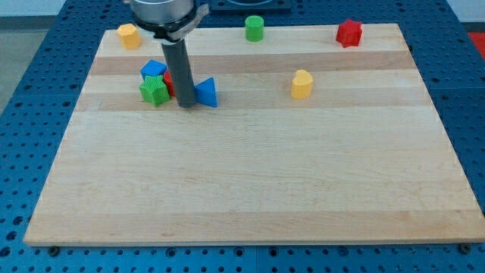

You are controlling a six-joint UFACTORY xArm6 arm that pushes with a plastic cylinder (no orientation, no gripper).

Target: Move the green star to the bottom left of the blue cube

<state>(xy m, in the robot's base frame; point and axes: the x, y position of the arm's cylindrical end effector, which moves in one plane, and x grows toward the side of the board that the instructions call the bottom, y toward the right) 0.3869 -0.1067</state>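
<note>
The green star lies on the wooden board at the view's upper left. The blue cube sits just above it, touching or nearly touching. A red block shows partly behind my rod, right of the star. My tip rests on the board just right of the green star and red block. A blue triangular block sits right beside the tip on its right.
A yellow block lies at the top left corner, a green cylinder at the top middle, a red star-like block at the top right, and a yellow block right of centre. The board ends near the view's bottom.
</note>
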